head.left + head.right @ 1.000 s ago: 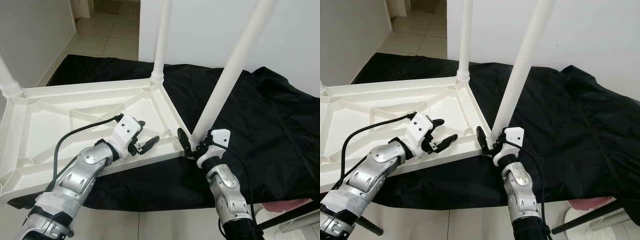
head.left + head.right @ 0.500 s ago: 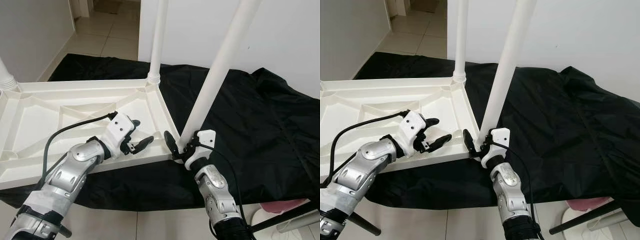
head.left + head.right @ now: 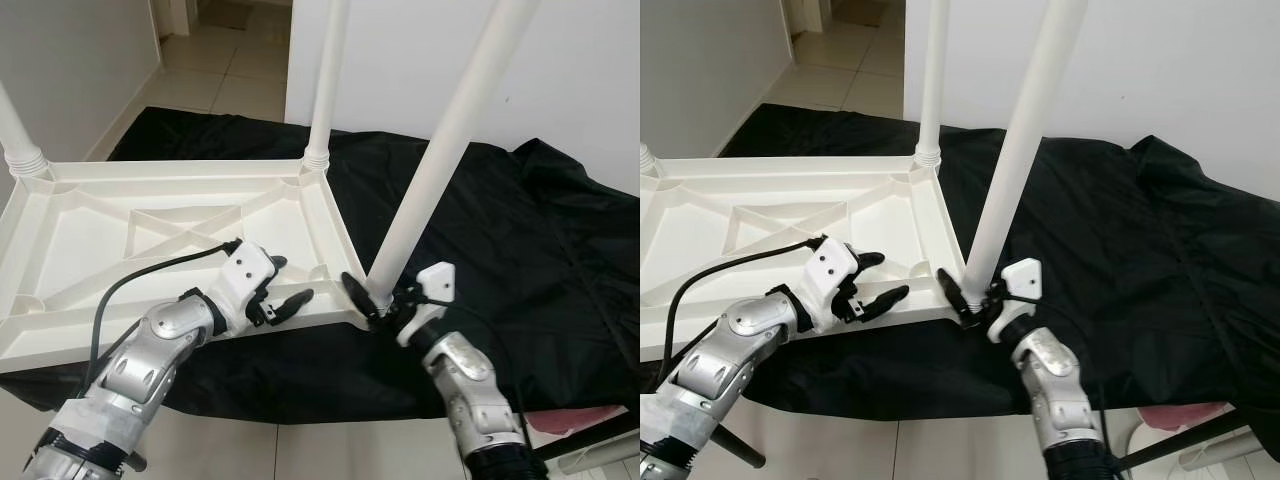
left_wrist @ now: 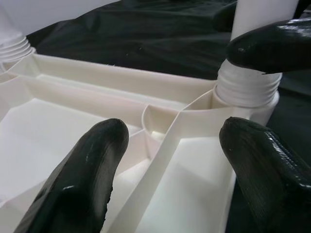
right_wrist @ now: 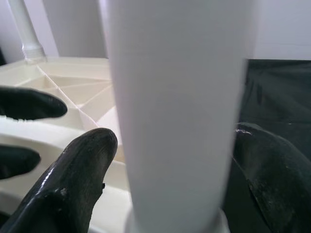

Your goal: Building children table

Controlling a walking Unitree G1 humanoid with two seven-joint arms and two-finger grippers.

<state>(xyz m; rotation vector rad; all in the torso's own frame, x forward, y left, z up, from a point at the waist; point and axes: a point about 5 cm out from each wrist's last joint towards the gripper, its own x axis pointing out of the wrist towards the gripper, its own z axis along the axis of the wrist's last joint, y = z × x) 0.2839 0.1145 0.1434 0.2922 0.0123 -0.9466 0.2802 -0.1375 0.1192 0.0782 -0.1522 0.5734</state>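
Here, one upturned white tabletop (image 3: 170,235) carries three white legs.
Right gripper (image 3: 375,300) grips the near leg (image 3: 440,160); left gripper (image 3: 280,290) hovers released.

The near leg (image 3: 440,160) runs out past the top edge, so its far end is unseen; the same goes for the back leg (image 3: 325,80) and the corner leg (image 3: 15,125) at the left. The right pincer (image 3: 375,300) is just above the near leg's threaded base. The upturned table top (image 3: 60,250) covers much of the black cloth (image 3: 520,250) under it.
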